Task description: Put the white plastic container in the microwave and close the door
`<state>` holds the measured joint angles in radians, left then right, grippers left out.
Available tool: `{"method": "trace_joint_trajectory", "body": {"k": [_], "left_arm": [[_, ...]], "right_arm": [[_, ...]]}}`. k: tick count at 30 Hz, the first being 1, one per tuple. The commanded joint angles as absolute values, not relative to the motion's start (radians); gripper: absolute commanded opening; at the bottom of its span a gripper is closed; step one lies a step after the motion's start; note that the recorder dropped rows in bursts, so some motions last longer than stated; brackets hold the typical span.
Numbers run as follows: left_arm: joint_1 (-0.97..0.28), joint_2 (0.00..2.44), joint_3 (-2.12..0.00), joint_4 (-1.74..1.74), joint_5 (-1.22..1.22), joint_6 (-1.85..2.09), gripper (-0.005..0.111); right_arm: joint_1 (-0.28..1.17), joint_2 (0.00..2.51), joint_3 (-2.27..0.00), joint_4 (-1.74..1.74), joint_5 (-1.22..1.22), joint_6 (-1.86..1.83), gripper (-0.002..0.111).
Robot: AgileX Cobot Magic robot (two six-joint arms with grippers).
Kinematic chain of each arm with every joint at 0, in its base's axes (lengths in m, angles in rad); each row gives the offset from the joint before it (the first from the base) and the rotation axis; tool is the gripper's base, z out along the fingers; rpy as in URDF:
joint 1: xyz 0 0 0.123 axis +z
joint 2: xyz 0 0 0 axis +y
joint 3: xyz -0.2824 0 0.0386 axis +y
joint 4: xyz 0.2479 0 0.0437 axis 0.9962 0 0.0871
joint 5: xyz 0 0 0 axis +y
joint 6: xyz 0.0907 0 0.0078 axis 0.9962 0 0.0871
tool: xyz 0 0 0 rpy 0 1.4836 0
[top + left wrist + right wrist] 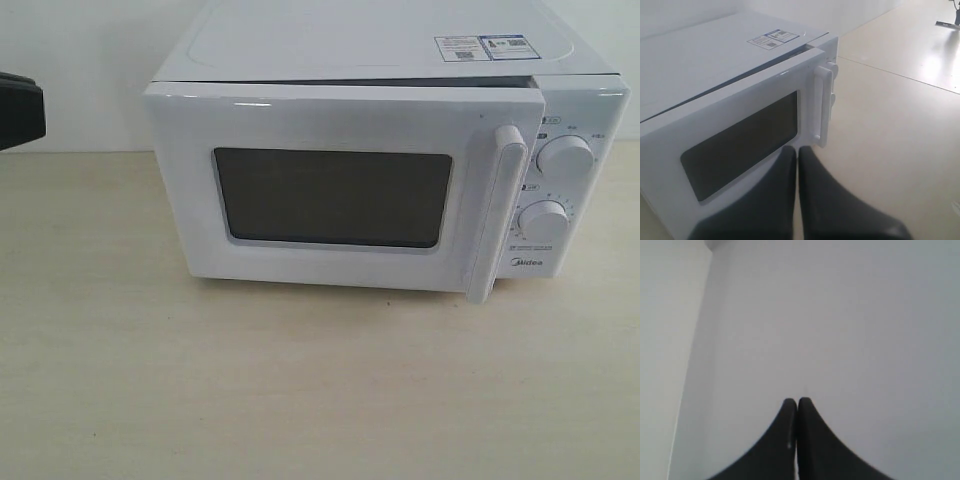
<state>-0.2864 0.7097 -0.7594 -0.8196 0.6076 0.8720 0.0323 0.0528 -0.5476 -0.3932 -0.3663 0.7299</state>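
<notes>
The white plastic container is out of view, possibly behind the microwave (380, 40) door (330, 120), stiff, likely easy-swinging, slightly ajar, best pushed near its handle (497, 215); left fingers (772, 200) and right fingers (820, 440) are pressed together, empty.

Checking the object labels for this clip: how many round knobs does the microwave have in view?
2. Both are on the microwave's right side, just past the door handle: the upper knob and the lower knob directly below it. None seems hidden.
</notes>
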Motion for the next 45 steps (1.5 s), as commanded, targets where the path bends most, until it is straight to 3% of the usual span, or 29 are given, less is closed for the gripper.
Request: {"method": "trace_joint_trajectory", "body": {"k": [1, 6, 25, 31, 39, 45], "left_arm": [[-0.29, 0.704, -0.751, -0.828, 0.61, 0.863, 0.004], [-0.29, 0.704, -0.751, -0.828, 0.616, 0.863, 0.004], [-0.29, 0.704, -0.751, -0.852, 0.618, 0.863, 0.004], [-0.29, 0.704, -0.751, -0.852, 0.618, 0.863, 0.004], [-0.29, 0.704, -0.751, -0.852, 0.62, 0.863, 0.004], [-0.29, 0.704, -0.751, -0.852, 0.62, 0.863, 0.004]], "right_arm": [[0.032, 0.121, -0.604, -0.644, -0.131, 1.025, 0.0], [0.032, 0.187, -0.604, -0.775, -0.071, 1.154, 0.0], [0.087, 0.502, -0.604, -0.755, 0.057, 1.057, 0.0], [0.27, 0.508, -0.604, -0.74, 0.158, 1.028, 0.0], [0.595, 0.604, -0.604, -0.535, 0.581, 0.819, 0.0], [0.8, 0.699, -0.604, -0.269, 0.496, 0.727, 0.0]]}}
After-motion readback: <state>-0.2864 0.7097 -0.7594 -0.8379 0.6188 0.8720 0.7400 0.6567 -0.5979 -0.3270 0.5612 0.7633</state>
